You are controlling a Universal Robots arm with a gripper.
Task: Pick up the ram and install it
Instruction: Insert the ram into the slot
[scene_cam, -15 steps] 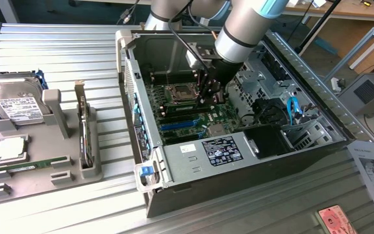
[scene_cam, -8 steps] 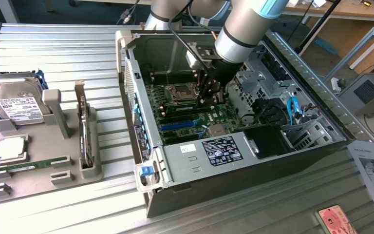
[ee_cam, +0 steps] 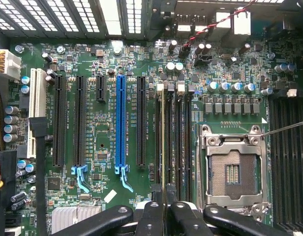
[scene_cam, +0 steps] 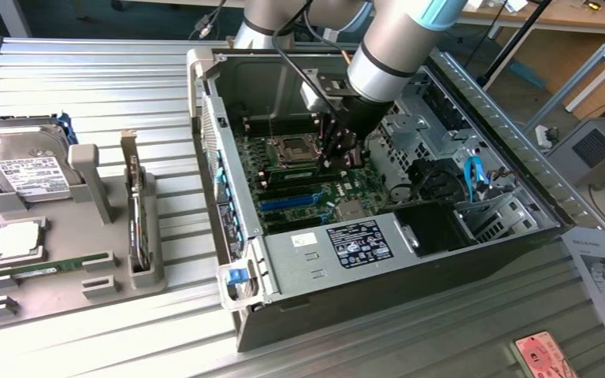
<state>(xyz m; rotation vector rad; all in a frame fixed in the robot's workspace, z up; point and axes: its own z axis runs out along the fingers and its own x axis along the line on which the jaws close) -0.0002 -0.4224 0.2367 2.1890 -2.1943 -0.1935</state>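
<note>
the black two-fingered gripper (ee_cam: 164,209) pinches the long thin green ram stick (ee_cam: 164,142) upright among the black memory slots (ee_cam: 178,142) of the big green motherboard (ee_cam: 102,132), beside the empty silver processor socket (ee_cam: 233,169). the pick-up looks done; whether the stick is fully seated cannot be told.

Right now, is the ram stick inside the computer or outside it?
Inside: the gripper holds the ram edge-on at the memory slots. Fully seated: cannot tell.
</note>
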